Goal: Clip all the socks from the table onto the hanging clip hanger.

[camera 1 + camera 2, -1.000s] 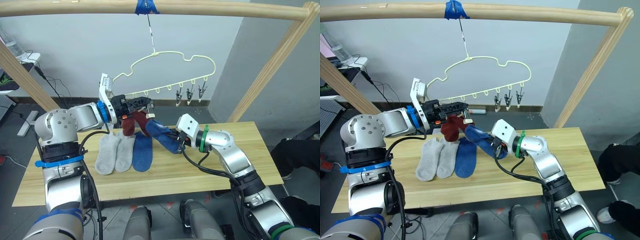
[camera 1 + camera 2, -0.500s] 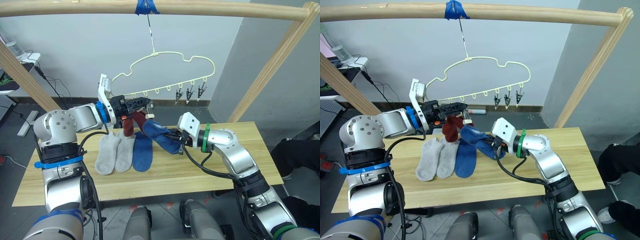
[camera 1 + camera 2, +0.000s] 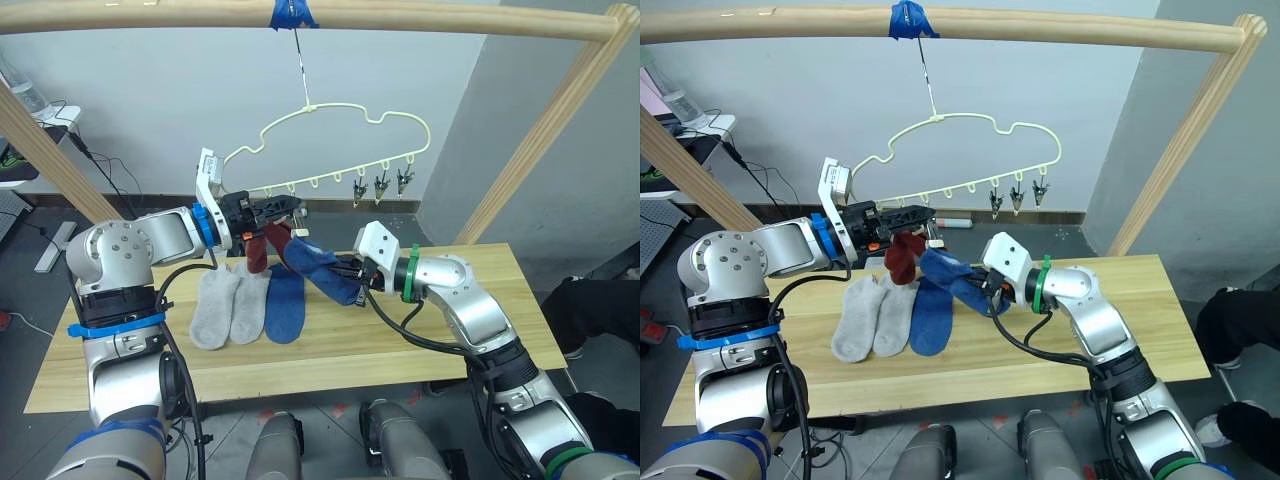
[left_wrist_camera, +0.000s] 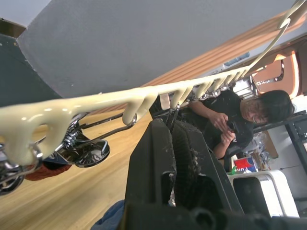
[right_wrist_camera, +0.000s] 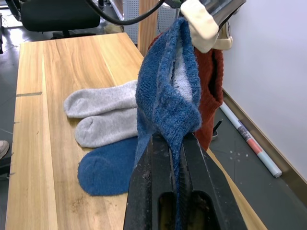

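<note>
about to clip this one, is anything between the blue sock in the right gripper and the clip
Nothing visible. The blue sock, held by the right gripper, reaches up beside the hung rust red sock, where the left gripper works a clip on the clip hanger.

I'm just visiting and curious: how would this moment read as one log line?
right gripper: shut on blue fabric sock | left gripper: at pale wire clip hanger | wooden table: two grey socks, one blue

We find no legible text, label, brand, number or sign on any surface in these views.
</note>
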Motion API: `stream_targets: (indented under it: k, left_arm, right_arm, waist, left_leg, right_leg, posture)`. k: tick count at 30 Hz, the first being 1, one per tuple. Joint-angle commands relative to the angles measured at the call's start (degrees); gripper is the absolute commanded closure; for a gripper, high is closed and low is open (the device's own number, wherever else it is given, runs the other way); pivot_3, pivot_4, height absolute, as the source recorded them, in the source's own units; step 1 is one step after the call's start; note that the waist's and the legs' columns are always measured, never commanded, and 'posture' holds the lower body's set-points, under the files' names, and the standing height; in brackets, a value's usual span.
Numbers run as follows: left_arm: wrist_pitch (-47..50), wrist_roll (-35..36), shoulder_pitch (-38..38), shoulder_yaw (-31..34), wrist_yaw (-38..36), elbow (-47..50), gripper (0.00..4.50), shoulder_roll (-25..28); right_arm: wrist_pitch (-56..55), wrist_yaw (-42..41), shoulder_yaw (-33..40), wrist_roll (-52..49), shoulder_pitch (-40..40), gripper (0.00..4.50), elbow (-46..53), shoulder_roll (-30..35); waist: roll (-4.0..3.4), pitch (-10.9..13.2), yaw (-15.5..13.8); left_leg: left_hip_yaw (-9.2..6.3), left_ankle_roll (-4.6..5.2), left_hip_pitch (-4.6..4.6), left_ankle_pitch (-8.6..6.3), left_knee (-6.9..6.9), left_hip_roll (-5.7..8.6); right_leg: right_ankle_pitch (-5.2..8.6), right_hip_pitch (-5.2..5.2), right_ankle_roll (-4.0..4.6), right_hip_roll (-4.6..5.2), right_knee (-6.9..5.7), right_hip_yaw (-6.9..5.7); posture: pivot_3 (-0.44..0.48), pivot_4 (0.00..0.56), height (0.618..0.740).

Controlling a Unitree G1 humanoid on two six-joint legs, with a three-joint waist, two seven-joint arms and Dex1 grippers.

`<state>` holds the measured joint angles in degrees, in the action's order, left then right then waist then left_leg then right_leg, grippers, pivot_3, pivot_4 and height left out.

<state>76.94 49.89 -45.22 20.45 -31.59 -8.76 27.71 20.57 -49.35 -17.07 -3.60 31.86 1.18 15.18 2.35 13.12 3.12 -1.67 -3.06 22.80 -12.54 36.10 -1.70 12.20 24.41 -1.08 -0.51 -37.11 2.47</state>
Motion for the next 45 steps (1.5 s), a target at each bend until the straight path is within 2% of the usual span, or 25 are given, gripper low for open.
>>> stream_targets:
  k: [1, 11, 17, 31, 35, 38, 40, 45]
  left_arm:
    - [1.19, 0.07, 1.11, -1.51, -0.17, 0.85, 4.50, 0.33]
    - [1.09, 0.02, 1.44, -1.85, -0.62, 1.31, 4.50, 0.46]
    - [-2.82, -1.51, 3.12, -4.25, -2.38, 3.30, 4.50, 1.55]
    - [-2.52, 0.29, 2.41, -3.46, -3.12, 2.63, 0.10, 2.25]
    - [-3.54, 0.35, 3.83, -4.88, -5.16, 7.12, 0.02, 3.72]
    - [-6.86, -1.74, 8.31, -9.08, -8.35, 14.83, 0.00, 7.42]
    - [-10.01, -3.92, 11.05, -10.86, -8.71, 18.30, 0.00, 9.28]
    - [-15.95, -5.91, 16.94, -10.79, -8.74, 24.46, 0.00, 10.63]
  right_arm:
    - [-0.22, 0.26, 0.62, -1.36, 1.29, 4.47, 1.03, -0.20]
    - [-0.15, 0.45, 1.20, -2.15, 2.79, 4.47, -0.56, 0.15]
    - [-0.25, 0.71, 1.38, -2.44, 3.23, 4.47, -1.07, 0.30]
    - [-0.99, 1.48, 1.17, -2.45, 4.13, 4.50, -2.68, 0.57]
    - [-0.39, 2.92, 1.27, -2.06, 4.47, 4.50, -3.88, 0.02]
    - [0.34, 4.00, 1.44, -2.16, 4.38, 3.81, -4.75, -0.33]
    - [0.33, 4.63, 1.39, -1.99, 3.83, 3.15, -4.55, -0.12]
    - [1.31, 6.17, 1.58, -1.91, 0.76, 1.34, -1.21, 1.35]
  waist:
    - [0.00, 0.00, -0.01]
    - [0.00, 0.00, -0.01]
    - [0.00, 0.00, 0.01]
    - [0.00, 0.01, -0.25]
    - [-0.01, 0.01, -0.18]
    - [-0.01, 0.01, -0.06]
    - [-0.02, 0.02, -0.21]
    - [-0.02, 0.02, -0.69]
  left_leg:
    - [0.00, 0.00, 0.00, 0.00, 0.00, 0.00]
    - [0.00, 0.00, 0.00, 0.00, 0.00, 0.00]
    - [0.00, 0.00, 0.00, 0.00, -0.01, -0.01]
    - [-0.04, 0.00, 0.06, 0.00, 0.02, 0.01]
    - [-0.03, 0.00, 0.06, 0.00, 0.02, 0.00]
    - [-0.02, 0.00, 0.08, 0.00, -0.01, -0.01]
    - [-0.01, 0.00, 0.07, 0.00, -0.03, -0.01]
    - [-0.01, 0.01, 0.10, 0.00, 0.00, -0.01]
  right_leg:
    - [0.00, 0.00, 0.00, 0.00, 0.00, 0.00]
    - [0.00, 0.00, 0.00, 0.00, 0.00, 0.00]
    - [0.00, 0.00, 0.00, 0.00, 0.01, 0.00]
    - [0.00, 0.03, 0.00, 0.01, 0.00, -0.04]
    - [0.00, 0.04, 0.00, 0.01, 0.00, -0.04]
    - [0.00, 0.08, 0.01, 0.00, 0.00, -0.01]
    - [0.00, 0.09, 0.02, 0.01, 0.00, 0.01]
    - [0.01, 0.10, 0.02, 0.02, 0.00, 0.00]
  posture:
    - [0.002, 0.189, 0.740]
    - [0.005, 0.193, 0.740]
    - [0.005, 0.194, 0.740]
    - [0.007, 0.192, 0.740]
    - [0.007, 0.194, 0.740]
    - [0.007, 0.197, 0.740]
    - [0.007, 0.199, 0.740]
    - [0.009, 0.202, 0.740]
